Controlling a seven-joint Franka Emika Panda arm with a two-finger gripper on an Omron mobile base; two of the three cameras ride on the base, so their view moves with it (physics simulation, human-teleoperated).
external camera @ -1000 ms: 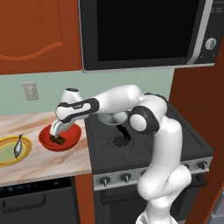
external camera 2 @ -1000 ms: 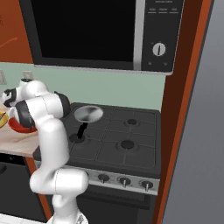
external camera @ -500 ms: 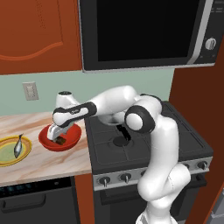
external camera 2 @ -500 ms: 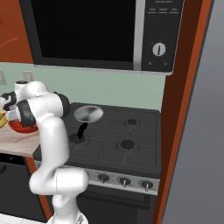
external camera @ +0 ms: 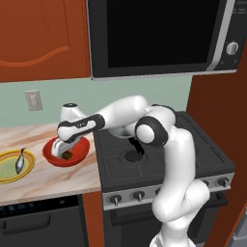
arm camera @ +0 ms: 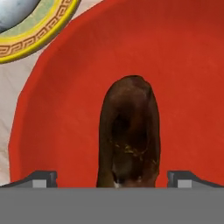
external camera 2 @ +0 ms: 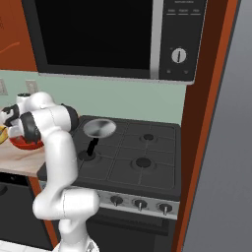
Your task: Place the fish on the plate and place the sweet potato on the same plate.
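Hovering wide open in the red bowl (external camera: 66,151), gripper (arm camera: 112,177) fingertips straddling the sweet potato (arm camera: 127,131) lying inside. Fish (external camera: 20,160) resting on the plate (external camera: 6,172), just beside the bowl.

The gripper (external camera: 61,152) reaches down into the red bowl (external camera: 81,146) over the sweet potato (external camera: 67,155). Just beside the bowl on the worktop (external camera: 53,179), the fish (external camera: 20,160) lies on the plate (external camera: 6,176).

Gripper (external camera: 61,152) is sinking lower into the red bowl (external camera: 79,155), jaws spread wide, closing down over the sweet potato (arm camera: 127,133). Forearm is dipping with it toward the counter (external camera: 53,181).
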